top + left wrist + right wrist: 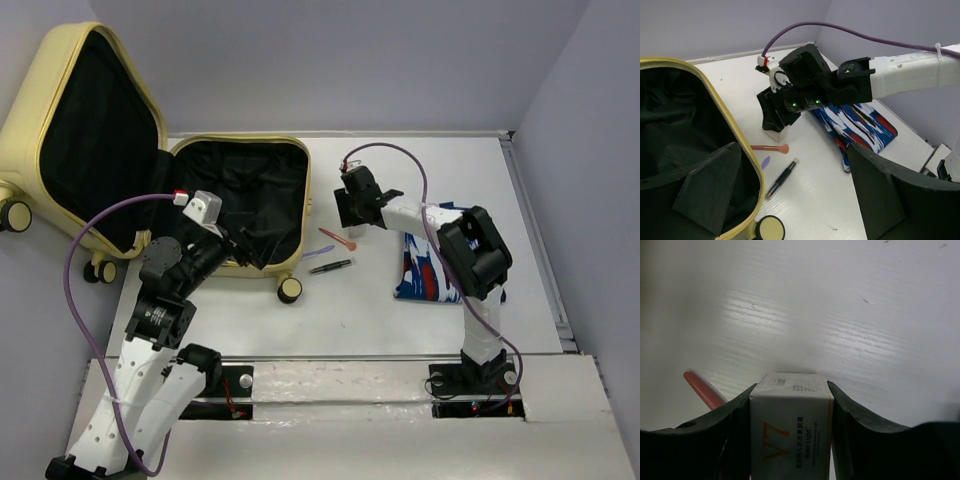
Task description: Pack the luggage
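The pale-yellow luggage (pixel 290 215) lies open at the left, its black-lined base on the table and its lid (pixel 90 130) tilted back. My left gripper (pixel 250 248) is open and empty over the base's near right rim (pixel 742 155). My right gripper (pixel 352 222) is shut on a small white box (pixel 790 430) printed "V7 Water Light", held upright with its lower end (pixel 775 134) at the table, right of the luggage. The right gripper also shows in the left wrist view (pixel 782 117). I cannot tell whether the box touches the table.
A pink makeup brush (pixel 342 239), a black pen-like tube (pixel 330 266) and a small purple piece (pixel 765 162) lie between the luggage and the folded blue, white and red cloth (pixel 425 268). A luggage wheel (pixel 290 290) sticks out at the near corner. Walls enclose the table.
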Robot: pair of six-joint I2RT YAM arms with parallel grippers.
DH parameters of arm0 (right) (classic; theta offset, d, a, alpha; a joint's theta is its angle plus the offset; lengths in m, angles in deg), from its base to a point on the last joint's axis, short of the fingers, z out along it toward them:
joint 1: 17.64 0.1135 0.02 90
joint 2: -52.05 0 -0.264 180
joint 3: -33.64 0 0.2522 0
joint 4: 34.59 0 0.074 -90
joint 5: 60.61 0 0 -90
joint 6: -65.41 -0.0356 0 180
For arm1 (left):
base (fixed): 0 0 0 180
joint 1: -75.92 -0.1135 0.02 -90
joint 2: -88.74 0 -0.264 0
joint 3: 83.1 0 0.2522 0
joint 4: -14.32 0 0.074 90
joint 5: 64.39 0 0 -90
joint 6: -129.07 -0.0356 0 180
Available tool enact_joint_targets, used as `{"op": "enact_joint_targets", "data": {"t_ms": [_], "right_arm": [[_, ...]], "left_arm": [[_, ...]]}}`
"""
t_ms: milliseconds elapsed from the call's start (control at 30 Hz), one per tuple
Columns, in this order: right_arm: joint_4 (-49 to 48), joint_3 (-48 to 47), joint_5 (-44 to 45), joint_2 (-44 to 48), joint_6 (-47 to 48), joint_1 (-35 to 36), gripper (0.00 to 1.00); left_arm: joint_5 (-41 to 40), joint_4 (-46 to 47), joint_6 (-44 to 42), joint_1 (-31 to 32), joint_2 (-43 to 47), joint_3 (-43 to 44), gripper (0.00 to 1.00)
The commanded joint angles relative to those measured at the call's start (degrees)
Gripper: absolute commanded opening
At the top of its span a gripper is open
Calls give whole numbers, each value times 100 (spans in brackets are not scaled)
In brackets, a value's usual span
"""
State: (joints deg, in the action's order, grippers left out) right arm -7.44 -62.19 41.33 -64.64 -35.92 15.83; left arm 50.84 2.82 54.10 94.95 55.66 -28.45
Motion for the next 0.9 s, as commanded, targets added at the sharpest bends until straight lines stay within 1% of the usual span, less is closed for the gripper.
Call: {"op": "enact_joint_targets", "data": {"t_ms": [0, 67, 100, 200, 267, 300, 367, 400, 433, 467, 500, 533, 567, 600, 633, 667, 700, 733, 767, 800, 833, 867], "right_arm": [[-117, -311, 826, 768, 201, 159, 30], [-362, -179, 854, 1304, 386, 369, 27], [-433, -170, 627, 1602, 447, 449, 27], [-670, -327, 91, 1850, 448, 853, 26], [-863, -651, -147, 1781, 413, 1168, 26], [-925, -818, -444, 1563, 334, 1257, 26], [-952, -1257, -753, 1203, 237, 1424, 27], [-943, -1756, -1060, 1000, 158, 1564, 34], [-917, -2022, -1141, 798, 140, 1618, 48], [-708, -2529, -1377, 422, 105, 1618, 95], [-541, -2534, -1336, 288, 88, 1618, 100], [-304, -2778, -1239, 208, 87, 1618, 100], [-293, -2719, -1012, 268, 148, 1618, 100], [-302, -2579, -862, 373, 262, 1618, 100], [-302, -2178, -617, 496, 298, 1566, 100], [-319, -1921, -527, 628, 316, 1566, 97], [-337, -1623, -457, 942, 316, 1444, 90], [-372, -1324, -456, 1102, 264, 1356, 85], [-415, -712, -474, 1260, 202, 1129, 77], [-477, -393, -517, 1410, 167, 1013, 69], [-556, -76, -596, 1655, 158, 908, 53], [-635, 188, -640, 1727, 175, 811, 47]], "left_arm": [[-1, 160, -97, 31, 47, 245, 99], [-18, 160, -105, 31, 39, 245, 99], [-45, 160, -97, 31, 39, 245, 99], [-124, 143, -96, 31, 39, 253, 99], [-246, 117, -105, 22, 56, 253, 99], [-282, 99, -97, 22, 82, 262, 99], [-361, 81, -105, 13, 91, 262, 99], [-387, 64, -114, 5, 91, 262, 99], [-414, 55, -105, 5, 100, 262, 99], [-466, 38, -114, -4, 100, 271, 99], [-484, 20, -123, -4, 100, 271, 99], [-493, 11, -131, -4, 109, 271, 99], [-502, 2, -132, -4, 118, 271, 99], [-502, 2, -132, -4, 118, 262, 99], [-502, 2, -123, -4, 118, 271, 99], [-502, 2, -123, -4, 118, 271, 99], [-493, 2, -114, -4, 118, 280, 99], [-493, 2, -123, -4, 109, 280, 99], [-476, 2, -114, 4, 109, 280, 99], [-476, 2, -114, -4, 100, 289, 99], [-467, 2, -97, -4, 100, 280, 99], [-475, 2, -105, -4, 117, 289, 99]]}}
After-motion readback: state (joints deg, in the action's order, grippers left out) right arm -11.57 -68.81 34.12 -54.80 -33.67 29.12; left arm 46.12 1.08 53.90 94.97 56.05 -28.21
